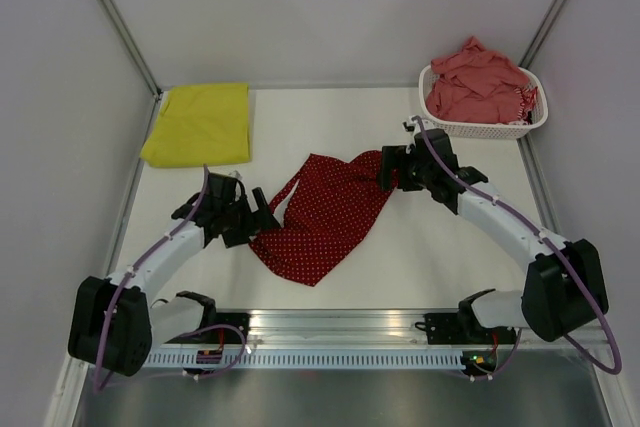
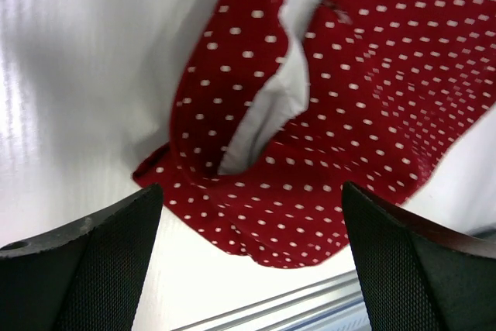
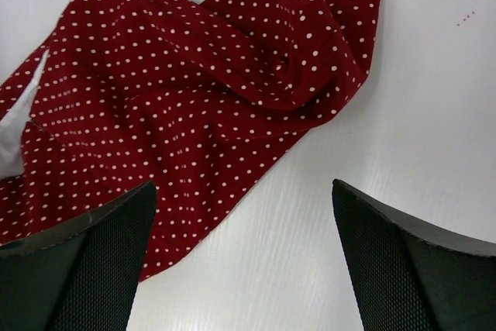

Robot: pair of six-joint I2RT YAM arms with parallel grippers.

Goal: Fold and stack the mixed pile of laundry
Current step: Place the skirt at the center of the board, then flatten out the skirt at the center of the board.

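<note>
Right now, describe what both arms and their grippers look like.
The left arm and right arm have white links with bulky black joint housings, and a thin purple cable runs along each. The left gripper and right gripper are black; their fingers are broad black wedges with a fine mesh texture.

Top external view looks down from above and behind the arm bases, facing the far wall, whole table (image 1: pixel 420 247) in frame. The left wrist camera rides on the left gripper (image 1: pixel 260 215), close over the near-left edge of the dark red white-dotted cloth (image 1: pixel 325 212). The right wrist camera, on the right gripper (image 1: pixel 388 169), hangs close over its far-right end. All three views share that cloth.
</note>
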